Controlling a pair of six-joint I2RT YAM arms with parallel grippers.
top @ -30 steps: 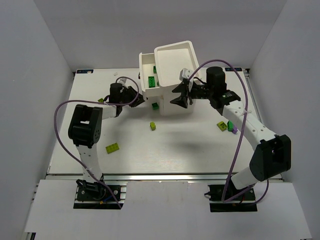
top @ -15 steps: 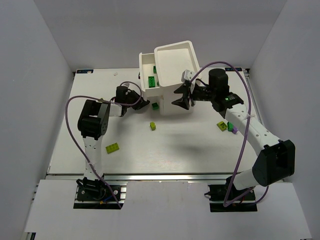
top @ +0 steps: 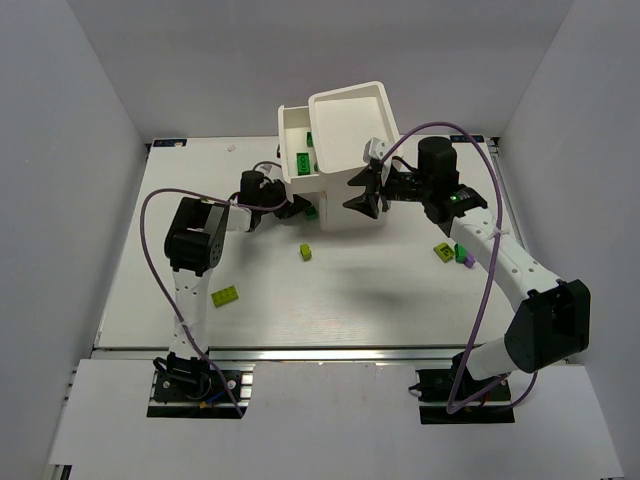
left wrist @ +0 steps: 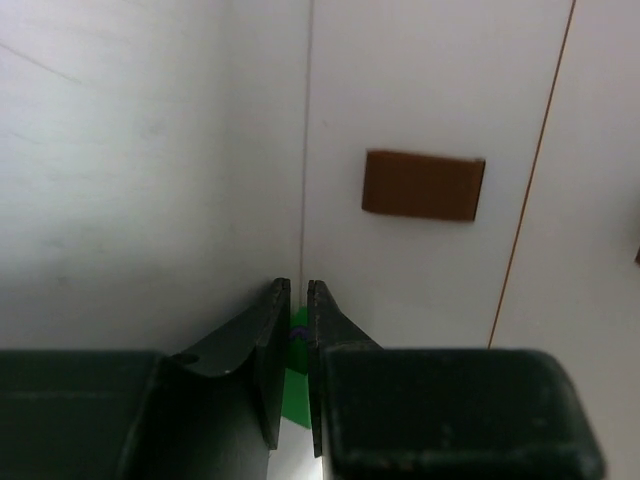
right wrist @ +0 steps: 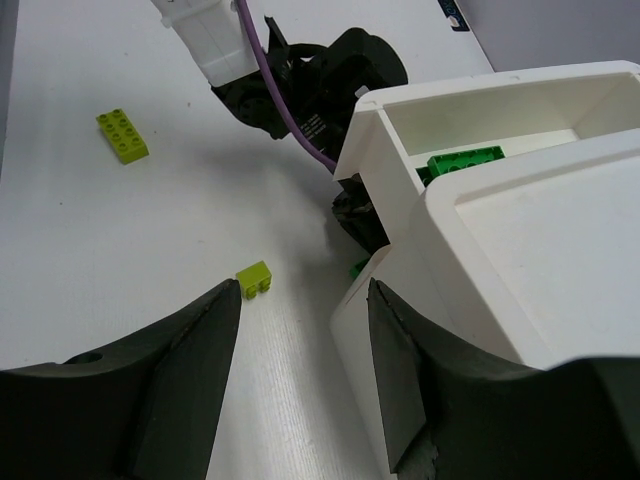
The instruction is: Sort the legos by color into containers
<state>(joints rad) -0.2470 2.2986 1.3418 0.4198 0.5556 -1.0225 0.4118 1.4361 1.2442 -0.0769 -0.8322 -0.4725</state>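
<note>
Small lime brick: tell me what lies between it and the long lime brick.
Nothing lies there. Only bare white table separates the small lime brick from the long lime brick. This shows in the top view, and the right wrist view agrees.

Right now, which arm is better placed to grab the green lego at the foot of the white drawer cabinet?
Left. The left gripper is right at the green lego, which shows through its nearly closed fingers. The right gripper hangs open across the cabinet, farther off.
</note>
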